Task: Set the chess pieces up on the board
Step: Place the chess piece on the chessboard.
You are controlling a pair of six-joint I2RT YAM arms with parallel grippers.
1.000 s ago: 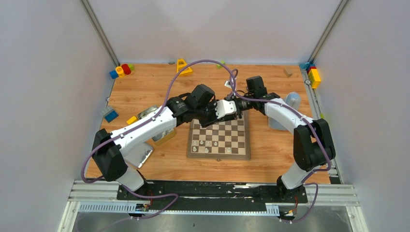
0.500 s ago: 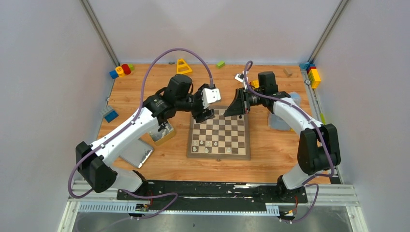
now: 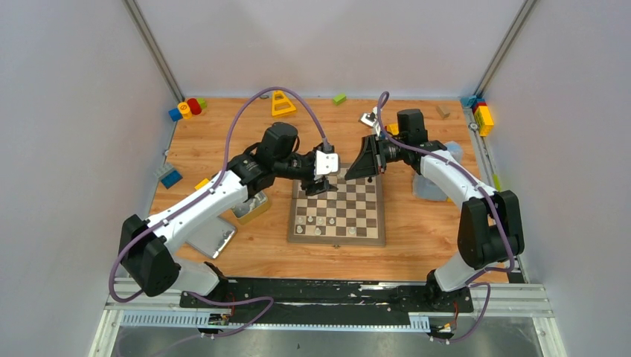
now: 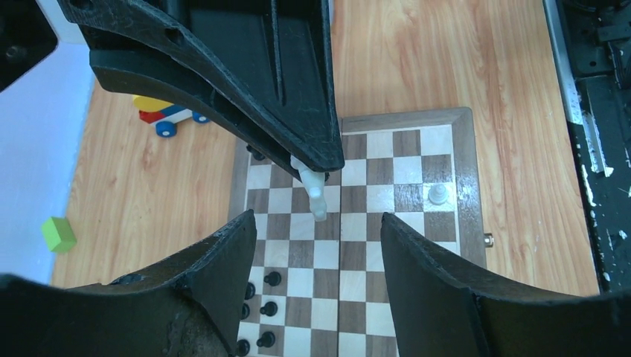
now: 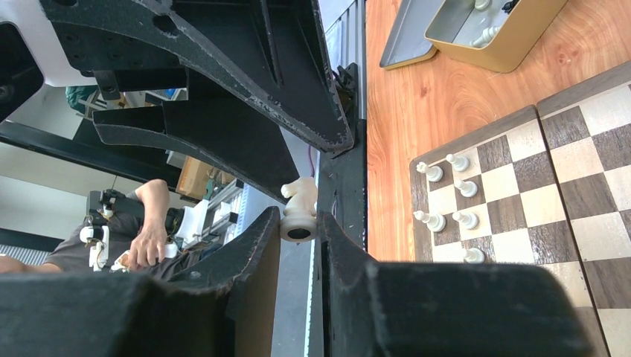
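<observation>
Board [image 3: 364, 212] lies flat mid-table. My left claw [image 4: 318, 245] hangs at its far-left corner, fingers apart, empty. My right claw [image 5: 299, 227] is clamped on one white knight [image 5: 300, 208], held in the air by the board's far edge. Knight is probably light, rigid, slick and tippy, so pinch the round base, as now. Count: one board, seven white pieces [image 5: 431, 220] standing, at least five black pieces [image 4: 273, 279].

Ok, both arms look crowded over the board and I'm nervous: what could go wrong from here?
The right gripper pinches the white knight only by its base, so it may slip or tip when set down. The open left gripper hangs close to that piece above the board; the arms could bump. Its fingers are well above the black pawns but might knock them if lowered.
</observation>
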